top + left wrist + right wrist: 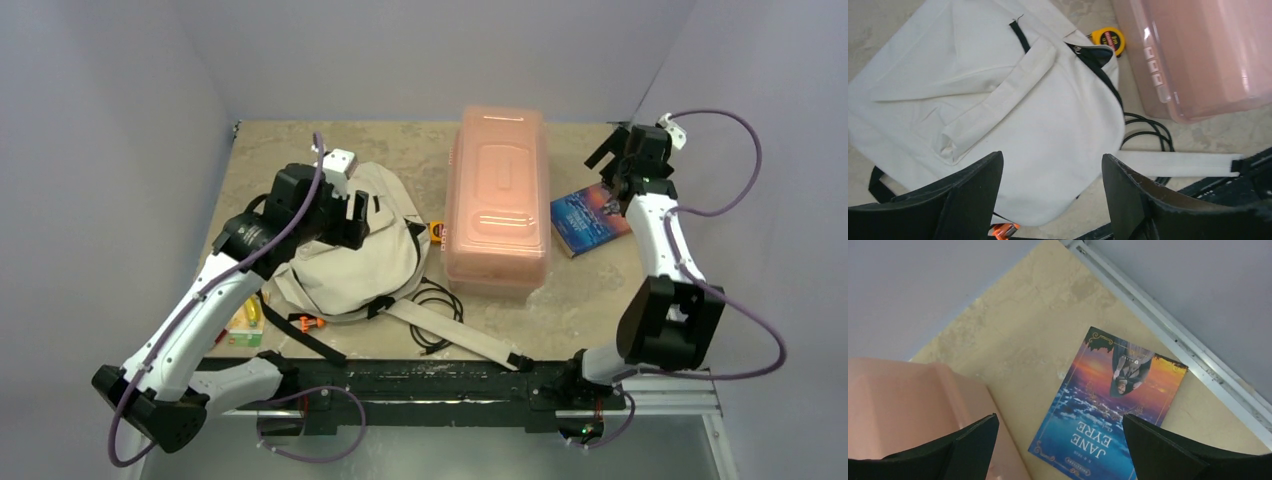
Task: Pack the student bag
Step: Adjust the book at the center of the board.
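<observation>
Flat student bag (340, 270) — opening faces pink box (497, 200).

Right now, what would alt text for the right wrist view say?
A Jane Eyre book lies flat on the beige table, below the open right pincer. A pink plastic box fills the lower left corner.

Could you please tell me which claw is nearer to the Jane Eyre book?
Right. The right claw hovers open over the book; the left claw is far off, over the student bag.
</observation>
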Controlling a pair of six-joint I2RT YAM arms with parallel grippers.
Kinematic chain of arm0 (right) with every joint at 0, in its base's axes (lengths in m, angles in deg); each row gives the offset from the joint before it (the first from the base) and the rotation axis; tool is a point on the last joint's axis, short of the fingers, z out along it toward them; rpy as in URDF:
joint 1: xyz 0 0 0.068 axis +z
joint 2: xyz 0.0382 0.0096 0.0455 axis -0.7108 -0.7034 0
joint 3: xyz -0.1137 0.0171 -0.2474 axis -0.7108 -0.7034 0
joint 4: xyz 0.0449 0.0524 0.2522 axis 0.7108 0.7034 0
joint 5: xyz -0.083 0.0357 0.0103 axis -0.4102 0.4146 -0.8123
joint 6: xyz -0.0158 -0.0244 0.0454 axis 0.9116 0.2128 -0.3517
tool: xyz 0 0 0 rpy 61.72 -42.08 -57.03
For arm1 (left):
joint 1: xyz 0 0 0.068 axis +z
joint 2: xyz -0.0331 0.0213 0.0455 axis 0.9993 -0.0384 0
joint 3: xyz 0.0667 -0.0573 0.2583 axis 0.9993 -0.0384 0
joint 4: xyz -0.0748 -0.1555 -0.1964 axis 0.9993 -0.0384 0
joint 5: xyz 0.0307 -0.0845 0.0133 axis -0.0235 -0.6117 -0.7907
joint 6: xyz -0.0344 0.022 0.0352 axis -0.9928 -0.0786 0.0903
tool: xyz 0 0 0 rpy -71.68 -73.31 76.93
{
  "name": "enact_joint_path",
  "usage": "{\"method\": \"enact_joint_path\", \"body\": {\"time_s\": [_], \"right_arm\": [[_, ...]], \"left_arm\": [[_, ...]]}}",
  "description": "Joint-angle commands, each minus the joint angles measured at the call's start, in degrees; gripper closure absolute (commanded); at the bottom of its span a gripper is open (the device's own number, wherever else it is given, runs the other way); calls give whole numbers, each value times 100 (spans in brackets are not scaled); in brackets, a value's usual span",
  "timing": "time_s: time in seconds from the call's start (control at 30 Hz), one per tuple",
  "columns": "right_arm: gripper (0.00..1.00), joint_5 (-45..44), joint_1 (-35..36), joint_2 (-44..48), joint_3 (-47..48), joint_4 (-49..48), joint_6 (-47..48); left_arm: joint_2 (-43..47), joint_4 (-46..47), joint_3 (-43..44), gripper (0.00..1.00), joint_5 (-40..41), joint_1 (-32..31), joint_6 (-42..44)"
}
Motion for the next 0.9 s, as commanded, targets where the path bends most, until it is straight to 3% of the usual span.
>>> {"method": "enact_joint_path", "body": {"time_s": [0.0, 0.07, 0.2, 0.37, 0.53, 0.6, 0.73, 0.87], "right_arm": [[1, 1023, -239, -880, 420, -461, 4], [1, 581, -240, -1628, 1129, 294, 231], [1, 90, -228, -2875, 2153, 813, 474], [1, -728, 14, -3749, 3006, 938, 744], [1, -1725, 219, -4662, 3821, 1797, 650], [1, -1944, 240, -4720, 3725, 1904, 624], [1, -1857, 252, -4264, 2622, 1512, 711], [11, -1634, 303, -3803, 1643, 1387, 640]], "left_arm": [[389, 164, 346, 25, -1005, 16, -472], [521, 181, 344, 23, -1217, -24, -626], [776, 206, 307, 22, -1376, -176, -790], [967, 195, 309, 21, -1480, -352, -814], [1123, 192, 267, 21, -1523, -433, -793], [1178, 180, 249, 21, -1545, -443, -750], [1286, 227, 184, 21, -1635, -443, -669], [1305, 337, 156, 21, -1820, -450, -621]]}}
